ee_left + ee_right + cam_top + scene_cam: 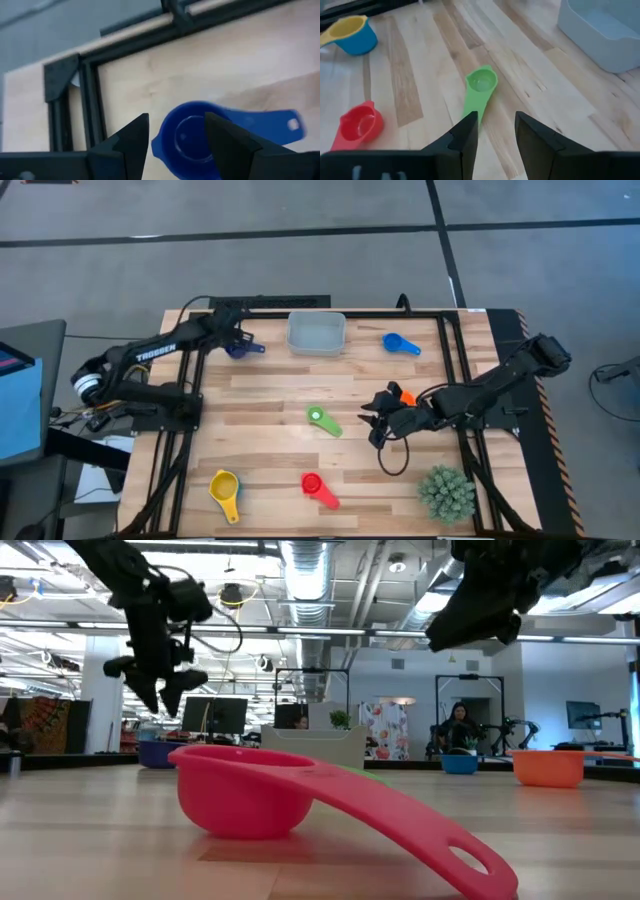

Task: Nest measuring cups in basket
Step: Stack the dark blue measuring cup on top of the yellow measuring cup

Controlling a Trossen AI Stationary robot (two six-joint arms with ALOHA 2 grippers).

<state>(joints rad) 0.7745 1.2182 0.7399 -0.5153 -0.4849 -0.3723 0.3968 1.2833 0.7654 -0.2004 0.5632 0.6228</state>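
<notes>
And there was the left gripper [240, 340] at the far left of the table, fingers partly open and empty, hanging just over the dark blue cup [238, 350], which sat on the wood with its handle pointing toward the basket [316, 333]. In the left wrist view that cup [192, 140] showed right between the two dark fingers [132, 142], not clamped. The basket stood near the far edge, nothing visible inside it, with the blue cup [400, 343] just to its right. Over on the right, the right gripper [375, 420] hovered well above the table, fingers parted with nothing between them, pointed toward the green cup [323, 420] at mid-table; the orange cup [403, 394] lay right beside that arm's wrist. Along the near edge sat the yellow cup [225, 486], which looked nested in a light blue one, and the red cup [315, 485], well apart from the basket.
</notes>
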